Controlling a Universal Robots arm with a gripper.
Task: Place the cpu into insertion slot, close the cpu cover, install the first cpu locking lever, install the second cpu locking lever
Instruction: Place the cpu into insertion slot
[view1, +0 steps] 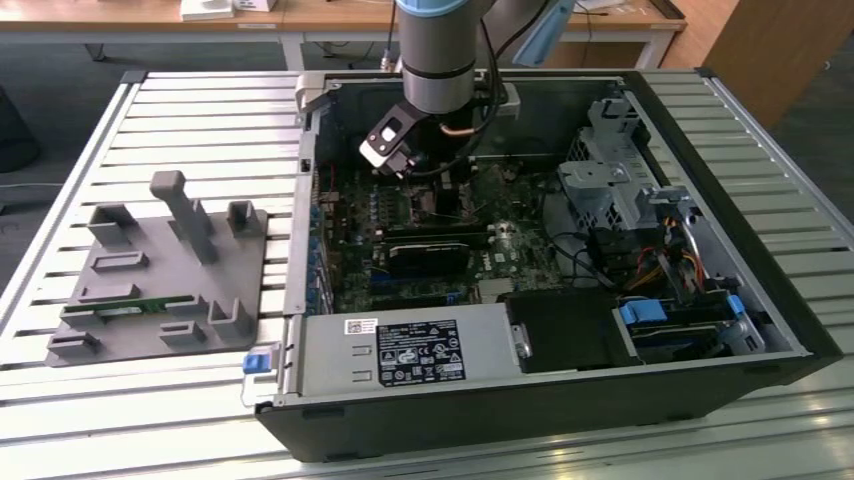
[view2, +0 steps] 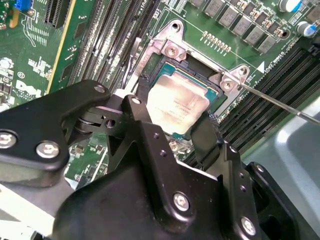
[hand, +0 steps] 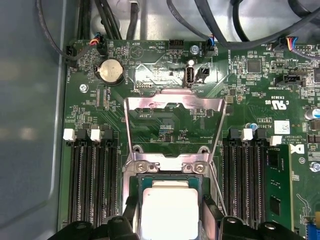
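While the small, flat, square tan-silver cpu (view2: 177, 100) lies level in the square black insertion slot (view2: 193, 71), the tool (view2: 174, 116) straddles it, its black fingers (view2: 205, 132) spread wider than the chip beside two opposite edges, not gripping. Doing this well likely means keeping the chip flat and square, unforced. The thin silver-grey metal cpu cover (hand: 150, 102) stands raised beyond the slot.

Everything's set on a workbench (view1: 80, 130) made of pale metal slats, with a soft glare picked up along the ribs. A wooden desk (view1: 334, 18) on white legs (view1: 291, 48) can be seen behind it, with a few white bits (view1: 227, 8) left on top. Dark grey floor (view1: 200, 55) is seen underneath, and a wooden cabinet (view1: 761, 50) is parked at the exterior view's right.
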